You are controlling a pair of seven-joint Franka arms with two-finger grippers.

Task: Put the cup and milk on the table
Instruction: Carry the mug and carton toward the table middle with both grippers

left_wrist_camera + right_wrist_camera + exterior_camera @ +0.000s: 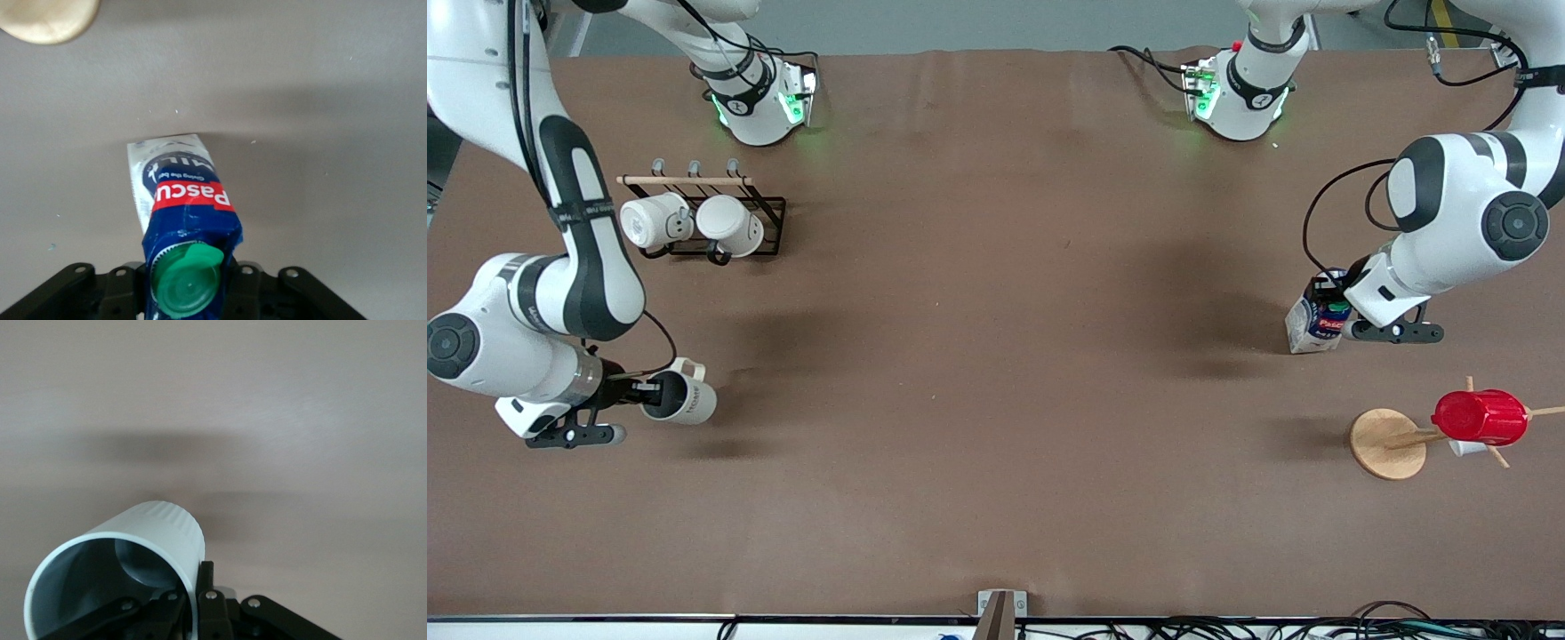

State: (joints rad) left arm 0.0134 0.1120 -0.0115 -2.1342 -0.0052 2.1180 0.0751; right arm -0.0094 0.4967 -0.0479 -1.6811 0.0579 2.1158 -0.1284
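- The right gripper [643, 392] clamps the rim of the cup [682, 397], held above the table [996, 400] at the right arm's end.
- The left gripper [1336, 298] pinches the top of the milk [1314, 318], tilted over the table near the red cup [1480, 417].
- Neither item appears set down yet; both placements remain.

High front camera overlooks table [996, 444]; wrist cameras look down closely.

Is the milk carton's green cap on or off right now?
On. In the left wrist view the green cap sits on the milk carton, which the left claw grips.
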